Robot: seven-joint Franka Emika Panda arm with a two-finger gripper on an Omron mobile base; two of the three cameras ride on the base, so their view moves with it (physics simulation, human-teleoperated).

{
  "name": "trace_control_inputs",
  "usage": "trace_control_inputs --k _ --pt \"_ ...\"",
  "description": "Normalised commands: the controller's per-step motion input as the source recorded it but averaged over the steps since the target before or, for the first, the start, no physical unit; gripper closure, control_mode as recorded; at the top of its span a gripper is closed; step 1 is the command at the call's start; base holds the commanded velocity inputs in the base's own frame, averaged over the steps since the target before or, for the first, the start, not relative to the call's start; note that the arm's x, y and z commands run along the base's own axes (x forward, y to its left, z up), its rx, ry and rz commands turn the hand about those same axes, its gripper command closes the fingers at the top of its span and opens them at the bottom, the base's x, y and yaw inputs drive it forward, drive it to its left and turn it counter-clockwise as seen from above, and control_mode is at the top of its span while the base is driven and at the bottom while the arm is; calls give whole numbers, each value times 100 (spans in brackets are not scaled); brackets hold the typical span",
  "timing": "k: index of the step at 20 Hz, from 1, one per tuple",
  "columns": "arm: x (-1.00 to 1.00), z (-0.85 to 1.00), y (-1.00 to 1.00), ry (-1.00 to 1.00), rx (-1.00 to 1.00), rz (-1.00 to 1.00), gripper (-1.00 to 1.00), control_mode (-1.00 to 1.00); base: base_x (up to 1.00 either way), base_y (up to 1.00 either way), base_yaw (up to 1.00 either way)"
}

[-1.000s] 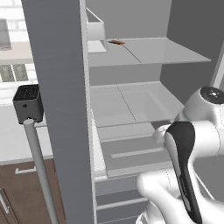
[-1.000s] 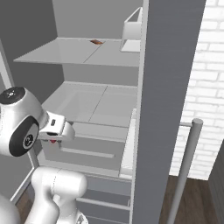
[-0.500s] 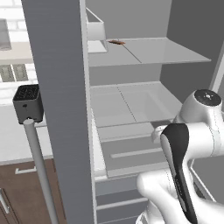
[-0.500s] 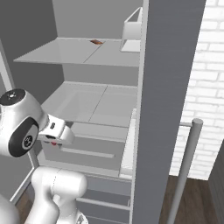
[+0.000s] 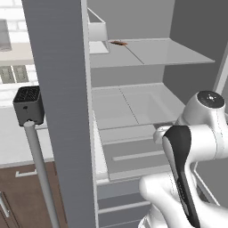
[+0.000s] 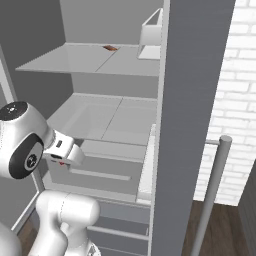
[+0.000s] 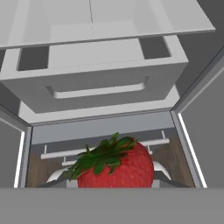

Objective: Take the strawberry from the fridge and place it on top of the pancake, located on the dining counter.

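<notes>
A bright red strawberry (image 7: 127, 168) with green leaves sits right at the bottom of the hand view, between the fingers, which it hides. My gripper (image 6: 62, 160) is shut on it, and a speck of red shows under the white hand in the right base view. The hand hangs in front of the open grey fridge (image 6: 100, 117), just outside its lower pale shelf (image 5: 147, 104) and above the pulled-out drawer (image 7: 109, 78). The pancake and the dining counter are out of view.
A flat reddish-brown item (image 5: 118, 43) rests on the top shelf, and white bins are fixed to the inside of the fridge doors beside it. The fridge doors stand open on both sides, each with a silver bar handle (image 6: 212, 190). A black toaster (image 5: 29, 104) stands on the white counter at left.
The hand has sunk a little and drawn slightly back from the shelves, with the strawberry still in it. Nothing else has moved.
</notes>
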Motion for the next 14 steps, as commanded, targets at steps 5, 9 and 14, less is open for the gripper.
trace_control_inputs --k 5,9,14 --pt "0 0 0 0 0 0 100 -100 0 0 0" --pt "-4 0 0 0 0 0 100 100 -11 -1 4" --pt "0 0 0 0 0 0 100 100 -46 -13 16"
